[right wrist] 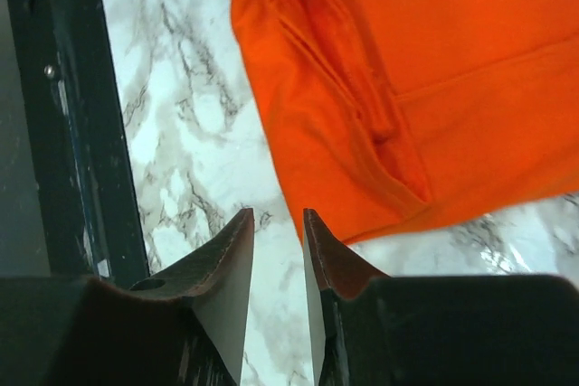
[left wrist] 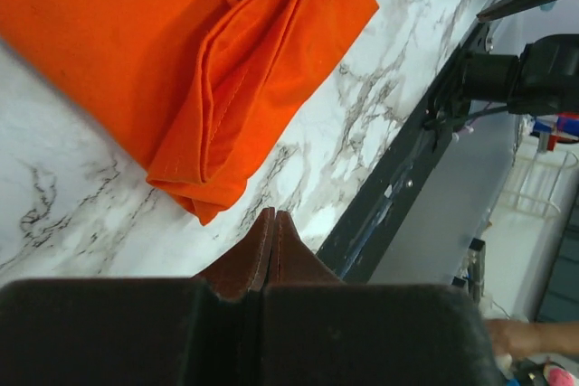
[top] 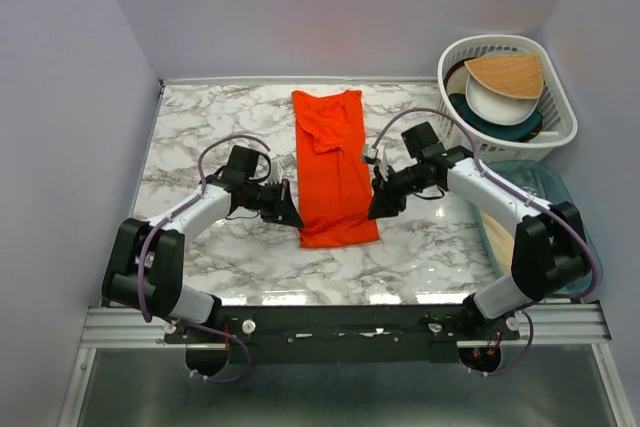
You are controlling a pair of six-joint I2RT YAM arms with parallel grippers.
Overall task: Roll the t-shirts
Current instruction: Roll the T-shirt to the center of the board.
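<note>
A bright orange-red t-shirt [top: 335,167] lies folded into a long narrow strip on the marble table, running from the far side toward the near edge. My left gripper [top: 291,215] is shut and empty, just left of the strip's near left corner [left wrist: 194,196], not touching it. My right gripper [top: 376,209] is open and empty, just right of the strip's near right corner [right wrist: 362,214], above the marble. The folded layers of the t-shirt show in the left wrist view [left wrist: 190,61] and the right wrist view [right wrist: 416,70].
A white laundry basket [top: 560,112] with bowls and a plate stands at the far right. A clear blue-tinted bin [top: 545,187] lies below it, under the right arm. The black rail [top: 330,322] runs along the near table edge. Grey walls enclose the table.
</note>
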